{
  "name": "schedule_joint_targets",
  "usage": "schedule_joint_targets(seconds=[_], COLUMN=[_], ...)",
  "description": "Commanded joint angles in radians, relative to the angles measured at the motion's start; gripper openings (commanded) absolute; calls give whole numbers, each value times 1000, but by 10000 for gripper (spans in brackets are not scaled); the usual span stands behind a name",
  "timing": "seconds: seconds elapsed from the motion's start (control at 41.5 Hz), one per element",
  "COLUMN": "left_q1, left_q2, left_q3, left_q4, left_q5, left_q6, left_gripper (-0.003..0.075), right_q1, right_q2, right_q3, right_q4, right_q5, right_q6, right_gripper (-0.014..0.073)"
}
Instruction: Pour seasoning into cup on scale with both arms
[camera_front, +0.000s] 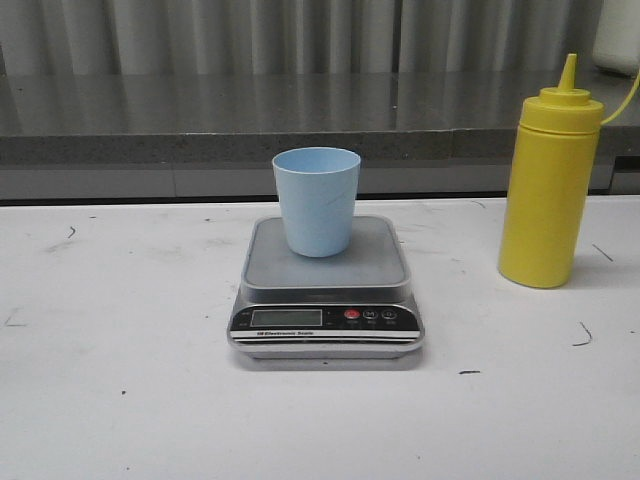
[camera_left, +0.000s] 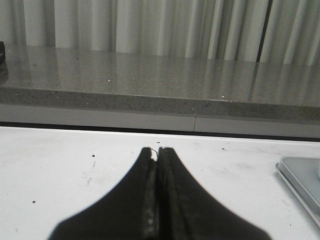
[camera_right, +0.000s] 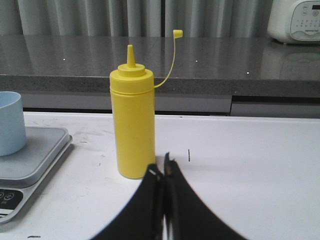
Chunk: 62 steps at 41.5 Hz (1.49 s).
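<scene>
Yellow plastic, tall and cylindrical: seasoning bottle (camera_right: 132, 127) standing upright on the white table (camera_front: 120, 400), just ahead of the right tool (camera_right: 161, 172) and slightly to one side of its closed tips, near but apart from them. Long axis vertical, pointed nozzle aimed straight up, tethered tip cover (camera_right: 178, 33) dangling off on its thin strap, so nozzle already uncapped. Probably light to middling in weight, fill level hidden by the opaque wall. Soft squeeze body by the look of it, likely to give under pressure and spurt if clamped hard; smooth and maybe a bit slippery. Best taken around the mid-body, below the cap shoulder, with a firm but gentle hold, then tipped nozzle-first toward the cup.

Silver-grey scale (camera_front: 327, 290), flat on the table, well off to the side of the right tool and only edging into the left wrist view beside the left tool (camera_left: 158, 152). Rigid, stable, no need to lift.

Light blue cup (camera_front: 316, 200), upright at the middle of the scale platform, mouth open upward, axis vertical. Thin, light, easy to knock or slide; worth steadying at the side wall with the left tool.

Both tools pressed shut, holding nothing, neither visible in the front view.
</scene>
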Motion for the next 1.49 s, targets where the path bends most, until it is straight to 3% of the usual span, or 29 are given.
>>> schedule_joint_targets(seconds=[0.0,0.578,1.469], left_q1=[-8,-8,-8], left_q2=[-16,-16,-16], left_q3=[22,22,22], left_q4=[-8,-8,-8], left_q5=[-85,-85,-85], left_q6=[3,3,3], left_gripper=[-20,-20,-20], right_q1=[-24,-35,-35], right_q2=[-17,-18,-17], right_q3=[-6,-6,-6], right_q4=[-15,47,48], right_q5=[-70,-70,-70], right_q6=[3,-68,-69], right_gripper=[-120,-120,-120])
